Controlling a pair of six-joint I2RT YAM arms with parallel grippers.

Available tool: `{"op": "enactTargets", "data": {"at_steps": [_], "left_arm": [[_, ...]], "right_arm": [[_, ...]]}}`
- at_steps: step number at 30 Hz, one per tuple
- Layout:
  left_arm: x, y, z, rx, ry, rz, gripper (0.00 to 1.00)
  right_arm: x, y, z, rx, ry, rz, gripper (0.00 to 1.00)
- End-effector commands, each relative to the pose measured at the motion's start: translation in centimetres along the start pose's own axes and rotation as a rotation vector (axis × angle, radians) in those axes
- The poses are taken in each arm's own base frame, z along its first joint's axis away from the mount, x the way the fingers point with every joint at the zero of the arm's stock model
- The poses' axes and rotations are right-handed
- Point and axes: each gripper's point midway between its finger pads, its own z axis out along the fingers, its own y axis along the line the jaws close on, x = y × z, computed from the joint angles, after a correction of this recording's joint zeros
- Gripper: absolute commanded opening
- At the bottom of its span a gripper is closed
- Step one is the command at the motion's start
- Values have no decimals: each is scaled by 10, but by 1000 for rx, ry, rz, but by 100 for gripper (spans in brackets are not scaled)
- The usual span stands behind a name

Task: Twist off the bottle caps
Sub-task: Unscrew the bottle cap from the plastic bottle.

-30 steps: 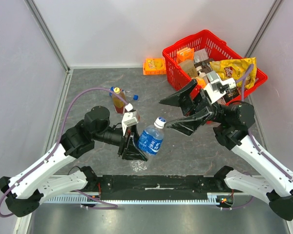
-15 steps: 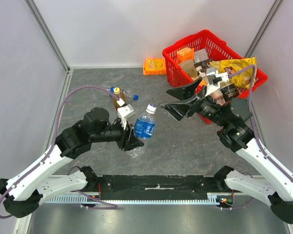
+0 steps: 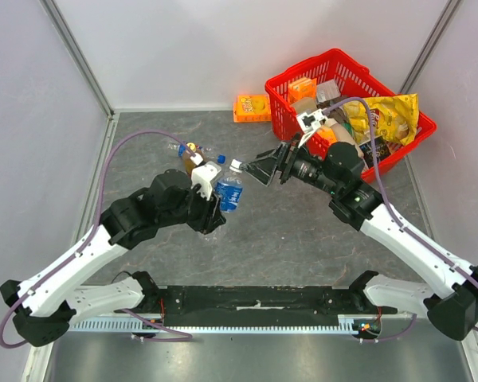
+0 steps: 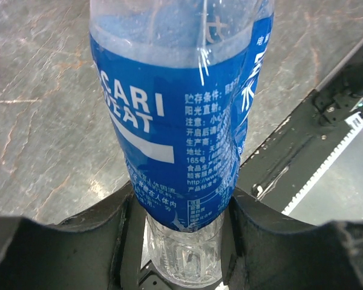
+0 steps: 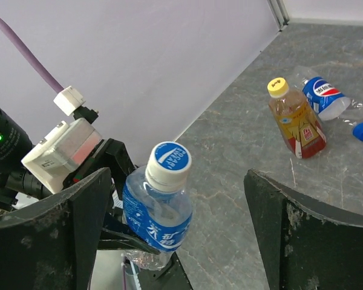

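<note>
The left gripper [image 3: 210, 208] clamps the blue-labelled bottle [image 4: 181, 121] near its base. The bottle's whitish cap [image 5: 170, 158] lies just ahead of the right gripper [image 3: 263, 169], whose spread, empty fingers [image 5: 60, 235] touch nothing.

Blue, amber, yellow
Pocari Sweat bottle [image 4: 181, 109]: blue label, white lettering; white-blue cap [image 5: 169, 160]. Amber bottle [image 5: 297, 124]: yellow cap [image 5: 277, 87].
</note>
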Motion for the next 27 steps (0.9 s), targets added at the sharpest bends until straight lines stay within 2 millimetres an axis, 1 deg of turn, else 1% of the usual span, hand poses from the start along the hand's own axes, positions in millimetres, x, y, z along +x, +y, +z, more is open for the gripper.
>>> {"op": "enactTargets", "data": {"at_steps": [1, 6, 10, 12, 15, 16, 25, 27], "left_arm": [[-10, 18, -4, -108, 4, 24, 2], [-6, 23, 1, -139, 38, 26, 2], [-2, 26, 5, -151, 59, 27, 2], [1, 25, 9, -146, 76, 27, 2], [6, 25, 12, -142, 94, 24, 2], [8, 25, 13, -140, 99, 24, 2], [13, 25, 16, -139, 117, 24, 2], [15, 26, 17, -137, 123, 25, 2]], "right_arm": [[-11, 11, 6, -45, -36, 35, 95], [4, -2, 18, -30, 5, 70, 91], [19, -18, 24, 11, 37, 110, 84], [20, -21, 24, 9, 12, 128, 79], [22, -23, 26, 12, 3, 142, 76], [22, -24, 27, 14, 1, 147, 73], [30, -32, 38, 11, 4, 193, 63], [31, -35, 40, 17, -3, 201, 59]]}}
